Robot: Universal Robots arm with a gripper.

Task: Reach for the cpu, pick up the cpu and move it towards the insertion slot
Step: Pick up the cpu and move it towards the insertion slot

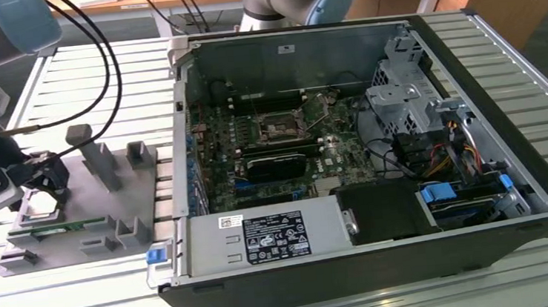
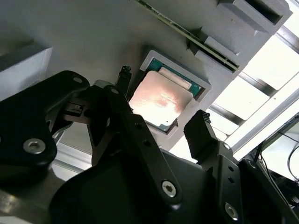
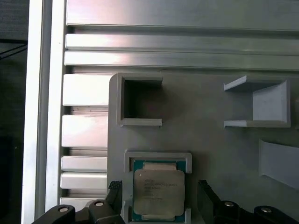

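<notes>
Bright overhead light puts a pinkish glare on the cpu (image 2: 161,100), burns the table slats (image 2: 271,65) beyond it white, and leaves the recess (image 3: 140,100) near it shadowed.

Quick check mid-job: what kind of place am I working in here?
Probably a robotics lab bench set up for PC assembly: an opened desktop computer case lies on a slatted aluminium table, and beside it a grey fixture holds the cpu, with the open pincer astride it.
</notes>
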